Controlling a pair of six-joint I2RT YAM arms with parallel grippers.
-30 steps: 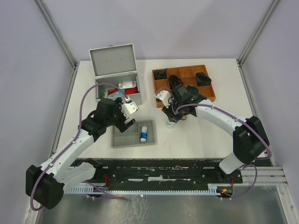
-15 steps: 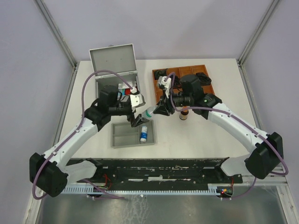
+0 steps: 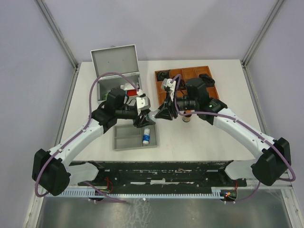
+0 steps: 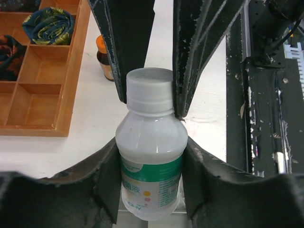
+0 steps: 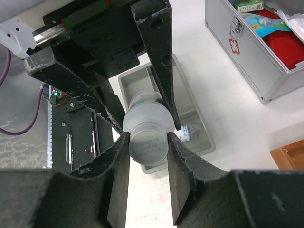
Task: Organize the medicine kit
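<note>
On the near part of the white bench (image 3: 223,137) lies a shallow grey tray (image 3: 124,141). A small bottle (image 3: 146,137) with a blue label lies on its side in the tray's right compartment.

Just above the tray's far right corner, the two arms meet over the middle of the bench. Between them they hold one white bottle (image 4: 151,137) with a green label band, tipped on its side above the bench. The left claw (image 4: 150,152) is closed round the bottle's body, a finger pressed to each side. The right claw (image 5: 147,138) comes from the opposite side and is closed on the pale cap (image 5: 148,146), its fingers narrowly apart with the cap clamped between them.

A brown bottle (image 4: 104,57) with an orange cap stands upright on the bench just beyond the claws, near the front edge of the wooden tray (image 3: 191,73). That tray sits at the far right, with dark rolled items in some compartments.

The kit (image 3: 115,61) sits at the far left of the bench, behind and to the left of both claws, and apart from them. Its lid stands open. Inside are a red pouch (image 5: 285,45) and small boxes. The left arm's wrist crosses in front of the kit in the overhead view.
</note>
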